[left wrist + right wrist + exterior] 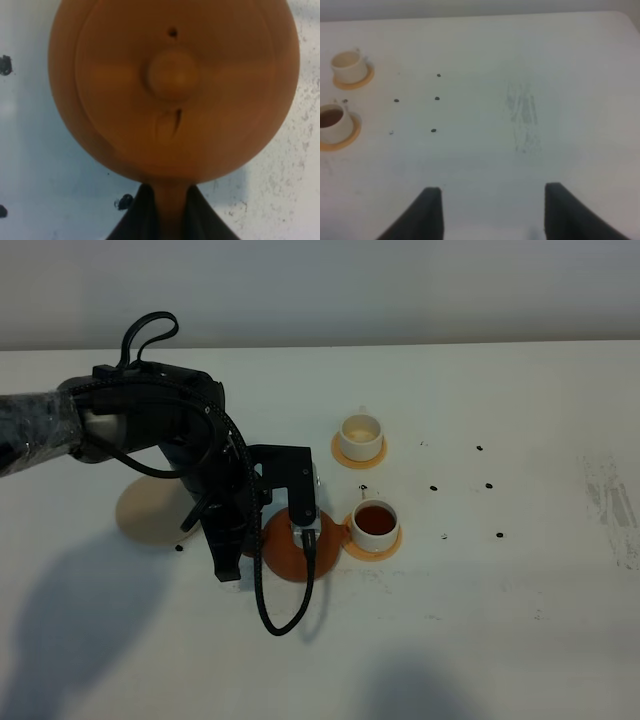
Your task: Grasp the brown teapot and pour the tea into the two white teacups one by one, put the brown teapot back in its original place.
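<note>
Beside the large round flat beige coaster disc, on its cup-ward side: squat round reddish-brown clay teapot, clear of the disc, spout end close to the nearer cup. Cannot tell whether it rests on the white counter or hangs just above it. Lid is seated, with round lid knob and a small vent hole beside it.

Left claw: clamped on the teapot's loop handle, one dark finger on either side.

Handling (judgement): fired clay, so rigid and brittle; a hard knock would chip it. Probably hefty with liquid inside, and the load sits out beyond the handle, so it may swing in the grip. The surface looks smooth and the handle narrow, so slip is possible. A steep tilt could shed the lid. The loop handle is the sensible hold; the body looks too wide for the jaws.

Past the teapot from the disc: small white cylindrical teacup holding dark reddish-brown tea, on a small orange round coaster. Further off: second white teacup, cream inside, no tea visible, on its own orange coaster. Judgement: one pour done, one pending, then return to the disc.

Dark specks lie beyond the cups. Right claw: fingers spread wide, holding nothing, well away from the disc.
</note>
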Robot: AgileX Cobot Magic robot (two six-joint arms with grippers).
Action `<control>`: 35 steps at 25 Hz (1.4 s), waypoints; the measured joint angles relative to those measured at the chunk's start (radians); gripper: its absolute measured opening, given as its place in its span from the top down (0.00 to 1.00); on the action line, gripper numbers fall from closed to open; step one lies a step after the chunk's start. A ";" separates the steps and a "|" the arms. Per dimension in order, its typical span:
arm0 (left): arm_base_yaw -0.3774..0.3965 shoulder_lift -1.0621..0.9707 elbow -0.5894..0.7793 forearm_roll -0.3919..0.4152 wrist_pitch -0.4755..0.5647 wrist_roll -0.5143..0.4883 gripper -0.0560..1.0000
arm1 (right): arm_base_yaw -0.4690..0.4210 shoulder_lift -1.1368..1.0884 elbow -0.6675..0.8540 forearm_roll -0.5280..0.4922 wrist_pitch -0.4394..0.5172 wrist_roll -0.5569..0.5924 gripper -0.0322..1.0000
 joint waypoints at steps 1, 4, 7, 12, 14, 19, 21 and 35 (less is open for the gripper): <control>0.000 -0.005 0.000 -0.001 0.000 0.002 0.84 | 0.000 0.000 0.000 0.000 0.000 0.000 0.54; 0.006 -0.030 0.000 -0.002 -0.012 0.004 0.84 | 0.000 0.000 0.000 0.000 0.000 0.000 0.54; 0.024 -0.065 0.000 -0.003 -0.022 0.005 0.84 | 0.000 0.000 0.000 0.000 0.000 0.000 0.54; 0.054 -0.092 -0.011 0.002 -0.036 0.006 0.84 | 0.000 0.000 0.000 0.000 0.000 0.000 0.54; 0.063 -0.092 -0.031 0.014 -0.041 0.007 0.84 | 0.000 0.000 0.000 0.000 0.000 0.000 0.54; 0.068 -0.092 -0.102 0.056 -0.071 0.007 0.84 | 0.000 0.000 0.000 0.000 0.000 0.000 0.54; 0.070 -0.081 -0.136 0.073 -0.075 0.007 0.84 | 0.000 0.000 0.000 0.000 0.000 0.000 0.54; 0.070 0.096 -0.332 0.132 -0.075 0.006 0.84 | 0.000 0.000 0.000 0.000 0.000 0.000 0.54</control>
